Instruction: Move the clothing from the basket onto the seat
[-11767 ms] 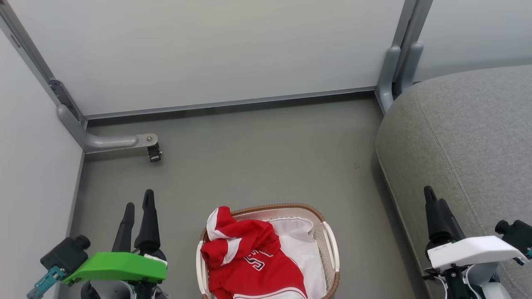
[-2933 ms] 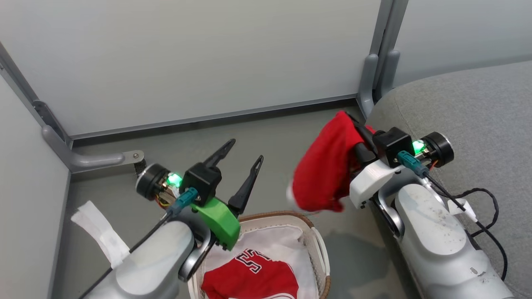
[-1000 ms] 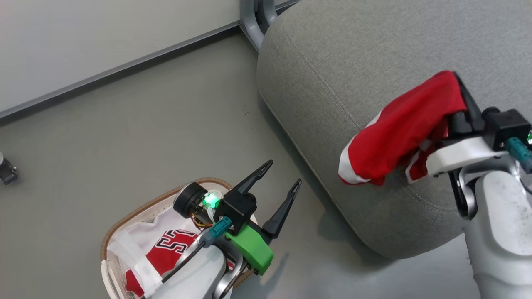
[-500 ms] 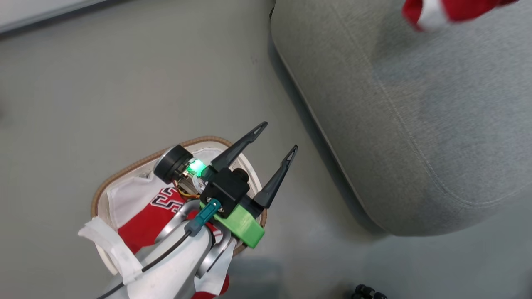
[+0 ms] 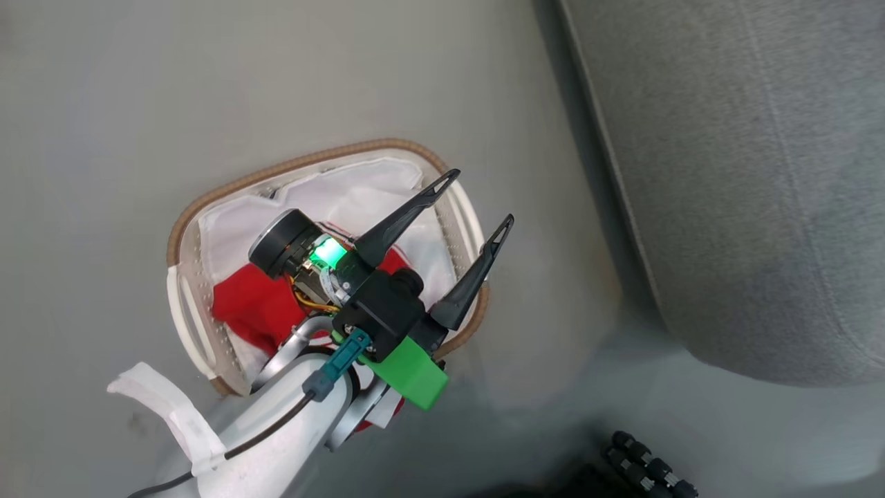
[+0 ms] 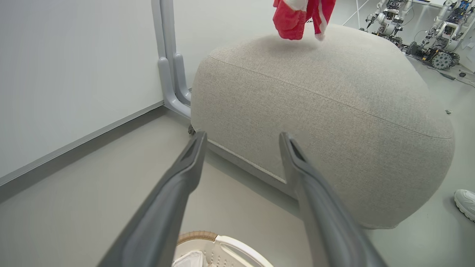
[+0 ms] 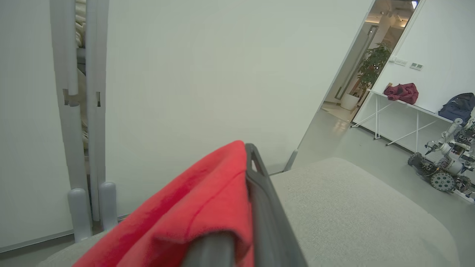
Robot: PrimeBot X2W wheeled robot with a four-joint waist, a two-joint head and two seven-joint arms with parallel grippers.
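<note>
The basket (image 5: 181, 221) stands on the floor, and its rim also shows in the left wrist view (image 6: 219, 243). A red garment (image 5: 245, 308) lies in it on the white liner (image 5: 359, 194), partly hidden by my left arm. My left gripper (image 5: 482, 196) hangs open and empty above the basket's right side, its fingers (image 6: 185, 174) pointing toward the grey seat (image 6: 334, 96). The other red garment (image 6: 287, 18), white-trimmed, hangs just above the seat's top. My right gripper (image 7: 243, 150) is shut on this garment (image 7: 193, 207), which drapes over its fingers above the seat (image 7: 352, 207).
The seat (image 5: 747, 173) stands right of the basket. A grey post (image 6: 169, 74) and pale wall panels stand behind the seat's left end. A shoe (image 6: 465, 202) shows on the floor at the right, other robots (image 6: 438, 48) farther off. Black wheel rollers show near me.
The head camera has swung down and left, so the red garment and right gripper have slid out of its top right. My left gripper stays open over the basket.
</note>
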